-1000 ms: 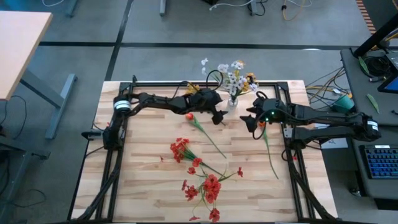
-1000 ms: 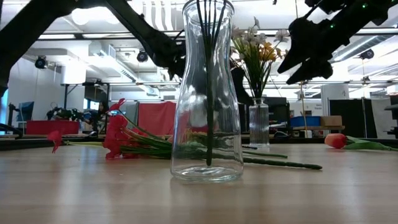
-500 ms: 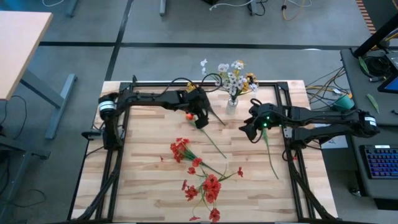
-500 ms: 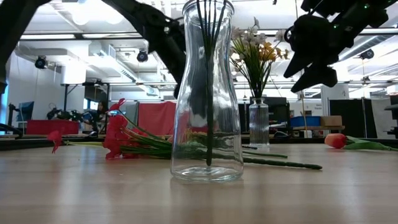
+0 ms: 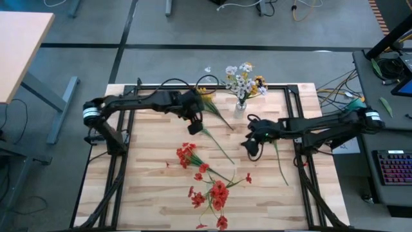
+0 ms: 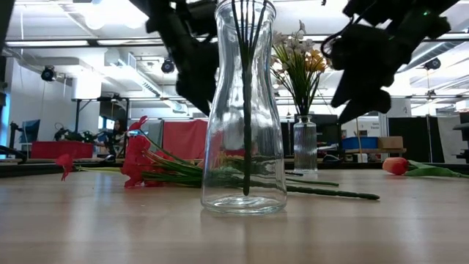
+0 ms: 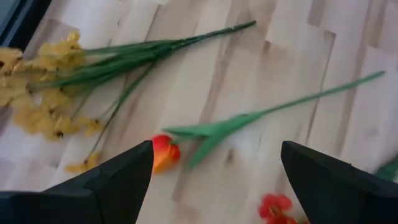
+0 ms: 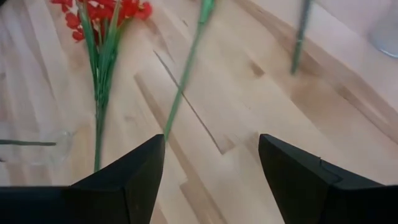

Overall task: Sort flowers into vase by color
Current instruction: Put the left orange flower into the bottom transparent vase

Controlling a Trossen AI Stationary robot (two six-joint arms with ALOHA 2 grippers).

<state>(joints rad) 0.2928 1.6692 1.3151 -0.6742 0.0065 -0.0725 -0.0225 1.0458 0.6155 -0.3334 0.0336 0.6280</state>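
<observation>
Left gripper (image 7: 214, 168) and right gripper (image 8: 211, 165), both spread and empty, hover above the orange-headed, thin green-stemmed artificial flower (image 7: 163, 152) — light, springy; best pinched mid-stem.

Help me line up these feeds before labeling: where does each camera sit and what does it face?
High: overhead, straight down; both arms, left gripper, right gripper.
Low: table height, facing the glass vase; arms above.
Left wrist: over the orange tulip; open jaws below.
Right wrist: over the red flowers; open jaws.
Shared: high and low both show the white bouquet.
</observation>
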